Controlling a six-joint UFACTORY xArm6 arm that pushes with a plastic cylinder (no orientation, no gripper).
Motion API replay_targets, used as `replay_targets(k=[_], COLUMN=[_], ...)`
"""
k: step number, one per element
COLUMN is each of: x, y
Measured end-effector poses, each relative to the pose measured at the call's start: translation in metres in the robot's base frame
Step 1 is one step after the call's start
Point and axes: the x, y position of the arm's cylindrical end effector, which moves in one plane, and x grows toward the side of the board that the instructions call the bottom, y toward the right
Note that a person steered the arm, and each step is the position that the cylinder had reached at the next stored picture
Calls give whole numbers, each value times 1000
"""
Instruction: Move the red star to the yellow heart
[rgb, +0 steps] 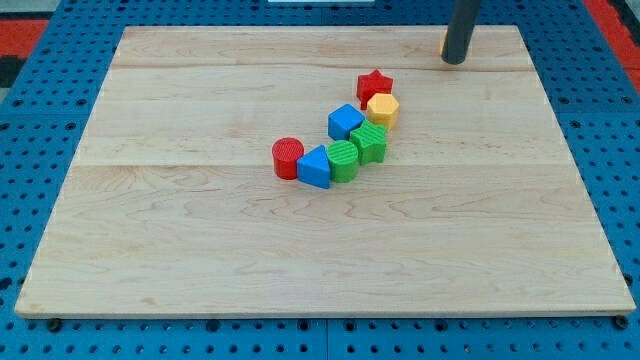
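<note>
Starting at the view's left, a blue pegboard (35, 150) frames the pale wooden table (150, 210), whose left half is bare wood. Near the table's middle the blocks form one curved chain that climbs toward the view's upper right.

The lowest and leftmost link is a red cylinder (288, 157), upright on its flat end. Touching its right side is a blue block (314, 167) with a wedge-like, roughly triangular top. Pressed against that is a ribbed green block (343, 160) with a rounded outline; I cannot make out its exact shape. Just above it sits a blue cube (346, 121), turned so that a corner faces the view's bottom. To the right of the rounded green one, and touching it, is a second green block (369, 143), which looks star-like.

The red star (375, 86) is the top link of the chain, its block closest to the view's top. Directly below it, and touching it, lies a yellow block (382, 109), whose outline looks six-sided from this angle; it sits between the red star and the star-like green block.

Further right, near the table's far edge, my tool comes down as a plain dark rod with no jaws, clamped on nothing. My tip (455, 61) is at the yellow heart, mostly hidden behind it, up and to the right of the red star and well apart from the chain.
</note>
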Motion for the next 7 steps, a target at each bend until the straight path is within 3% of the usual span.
replay_targets(k=[3, 5, 7], x=[-19, -15, 58], y=[4, -90, -147])
